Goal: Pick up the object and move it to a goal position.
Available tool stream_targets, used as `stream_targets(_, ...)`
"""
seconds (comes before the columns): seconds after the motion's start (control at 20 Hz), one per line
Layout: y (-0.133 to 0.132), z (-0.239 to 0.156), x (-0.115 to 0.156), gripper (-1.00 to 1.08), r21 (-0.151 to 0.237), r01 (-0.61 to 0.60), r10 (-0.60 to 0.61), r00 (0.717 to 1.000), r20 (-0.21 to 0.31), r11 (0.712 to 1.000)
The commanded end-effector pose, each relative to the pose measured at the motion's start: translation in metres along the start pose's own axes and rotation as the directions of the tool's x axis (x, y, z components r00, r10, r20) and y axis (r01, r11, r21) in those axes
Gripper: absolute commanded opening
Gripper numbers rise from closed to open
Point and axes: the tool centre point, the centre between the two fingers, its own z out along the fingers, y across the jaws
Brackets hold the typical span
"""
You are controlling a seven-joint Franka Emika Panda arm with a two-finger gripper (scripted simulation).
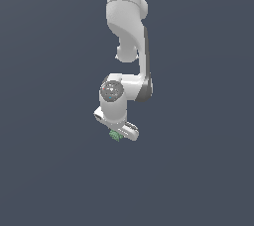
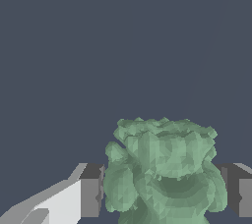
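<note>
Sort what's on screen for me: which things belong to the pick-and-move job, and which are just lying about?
Part of the job:
- green lump, sitting between the fingers, which press on both its sides
- gripper, with the lump showing at its tip in the exterior view

Lying about:
- nothing else; only the robot arm and a plain dark background. No goal marker shows.

A small green lump [image 2: 162, 169], mottled in pale and darker green, with a bumpy, jagged surface and a roughly blocky shape. In the wrist view it sits between two dark finger pads [image 2: 91, 191], touching both. In the exterior view it shows as a tiny green speck [image 1: 115, 136] at the arm's lowest tip.
</note>
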Motion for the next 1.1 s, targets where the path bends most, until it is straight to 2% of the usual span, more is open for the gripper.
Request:
stream_targets(0.0,0.000,0.000,0.000,-1.00,0.000,0.000,0.000,1.000,0.000,1.000)
stream_targets(0.55,-0.003,-0.009,-0.008,-1.00,0.000,0.000,0.000,1.000,0.000,1.000)
stream_targets(1.05,-0.017,-0.056,-0.048,-1.00,0.000,0.000,0.000,1.000,0.000,1.000)
